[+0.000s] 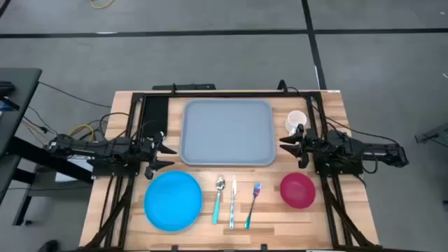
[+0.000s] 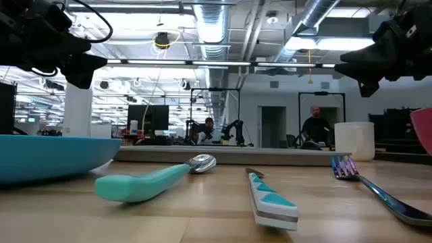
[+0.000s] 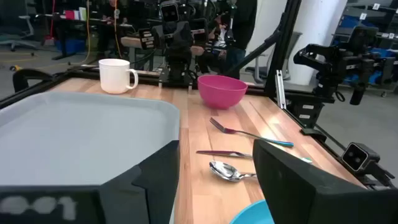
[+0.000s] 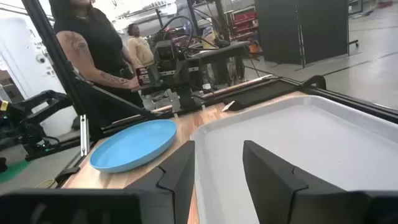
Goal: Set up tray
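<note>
The grey-blue tray (image 1: 227, 133) lies flat at the table's middle, toward the far side. My left gripper (image 1: 165, 155) hovers open off the tray's left edge, touching nothing; in its wrist view (image 3: 214, 186) the tray (image 3: 81, 134) lies just ahead. My right gripper (image 1: 285, 144) hovers open off the tray's right edge; in its wrist view (image 4: 217, 177) its fingers stand over the tray's rim (image 4: 298, 143). Both grippers hang above the table in the low view, the left (image 2: 54, 40) and the right (image 2: 385, 50).
In front of the tray lie a round blue plate (image 1: 173, 200), a teal-handled spoon (image 1: 218, 198), a knife (image 1: 233, 203), a fork (image 1: 253, 204) and a pink bowl (image 1: 298, 190). A white mug (image 1: 296, 120) stands by the tray's right far corner. People stand beyond the table (image 4: 93, 43).
</note>
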